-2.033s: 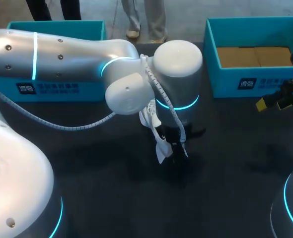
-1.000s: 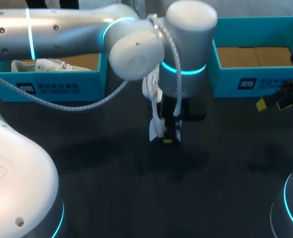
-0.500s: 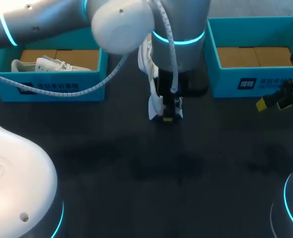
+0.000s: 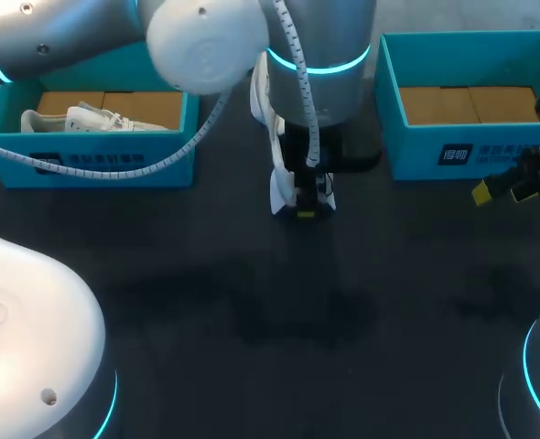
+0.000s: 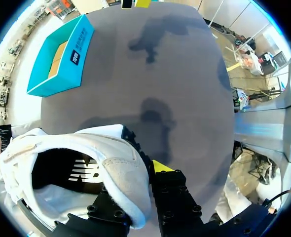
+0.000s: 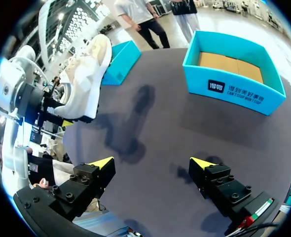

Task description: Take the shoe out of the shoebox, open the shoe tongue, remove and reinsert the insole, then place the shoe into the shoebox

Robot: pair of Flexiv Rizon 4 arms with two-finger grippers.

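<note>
The left gripper (image 4: 307, 203) is clenched on the white shoe (image 4: 279, 187). In the left wrist view its fingers pinch the back rim of the shoe, one inside and one outside. The shoe hangs up in the air from the gripper and does not touch the table (image 4: 252, 347). It is over the far middle of the table, between the two blue boxes. The left shoebox (image 4: 105, 169) sits at the far left corner and has another white shoe (image 4: 78, 120) lying in it. The right shoebox (image 4: 453, 151) sits at the far right corner and shows only its brown bottom. I think the first step, getting the shoe out of the box, is done, and the job now is to bring the shoe to a good spot. The next move, I think, is to set the shoe down flat on the table, near the middle, so the tongue can be pulled open. That will likely need the other arm to help. The right gripper (image 6: 153, 164) is released, with its fingers spread wide and nothing in them. It waits near the right edge of the table, well apart from the shoe.
</note>
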